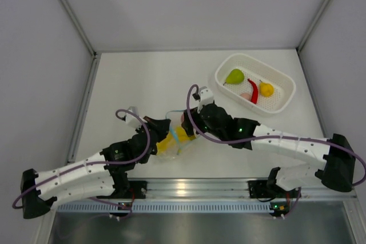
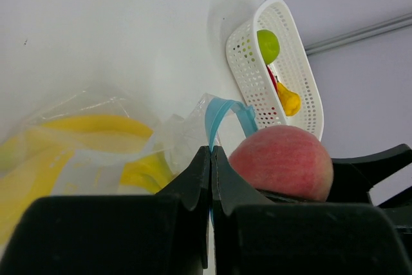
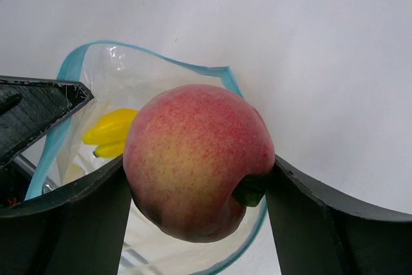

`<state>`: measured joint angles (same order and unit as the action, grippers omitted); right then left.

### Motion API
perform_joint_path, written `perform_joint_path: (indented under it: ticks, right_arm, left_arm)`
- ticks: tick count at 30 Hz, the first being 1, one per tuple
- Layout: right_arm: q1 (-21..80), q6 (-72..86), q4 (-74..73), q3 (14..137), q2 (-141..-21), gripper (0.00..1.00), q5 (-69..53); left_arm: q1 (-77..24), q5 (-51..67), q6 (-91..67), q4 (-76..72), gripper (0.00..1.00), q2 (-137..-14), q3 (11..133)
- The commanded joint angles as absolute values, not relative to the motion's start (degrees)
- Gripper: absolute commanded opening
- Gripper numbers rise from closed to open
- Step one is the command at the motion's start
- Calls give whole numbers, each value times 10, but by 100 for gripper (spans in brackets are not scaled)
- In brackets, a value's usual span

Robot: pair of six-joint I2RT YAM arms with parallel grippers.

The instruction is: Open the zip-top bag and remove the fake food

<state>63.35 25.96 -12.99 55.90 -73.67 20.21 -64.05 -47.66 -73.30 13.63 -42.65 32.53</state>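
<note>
From above you barely see the zip-top bag [image 1: 167, 151]: both arms cover most of it, and the right hand [image 1: 186, 123] hides most of the peach [image 3: 196, 159]. Your left wrist view blurs the banana bunch [image 2: 96, 127] behind plastic. The pink piece [image 1: 245, 95] in the basket [image 1: 269, 71] is too small to identify.

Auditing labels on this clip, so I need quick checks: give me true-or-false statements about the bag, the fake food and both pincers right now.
1. The right pincer grips a red-pink plastic peach. True.
2. A green plastic pear and a red plastic chili pepper lie in the white perforated plastic basket. True.
3. The left pincer is open, not touching the clear crinkly plastic zip-top bag. False: it is shut on that bag's light blue zip strip.
4. The yellow plastic banana bunch lies in the basket. False: it is inside the bag.
</note>
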Motion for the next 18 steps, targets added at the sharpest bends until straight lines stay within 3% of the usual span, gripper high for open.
perform_joint_path:
  ticks: [1, 5, 10, 18]
  right_arm:
    - [632, 251, -140, 575, -670, 55, 253]
    - [592, 243, -146, 573, -597, 55, 251]
    - [461, 241, -144, 564, -542, 55, 235]
    - [199, 275, -136, 605, -645, 56, 161]
  left_arm:
    - [-638, -493, -715, 139, 0, -424, 336]
    - [-638, -508, -703, 139, 0, -425, 330]
    - [-638, -510, -697, 139, 0, -428, 328]
    - [-638, -477, -663, 138, 0, -428, 360]
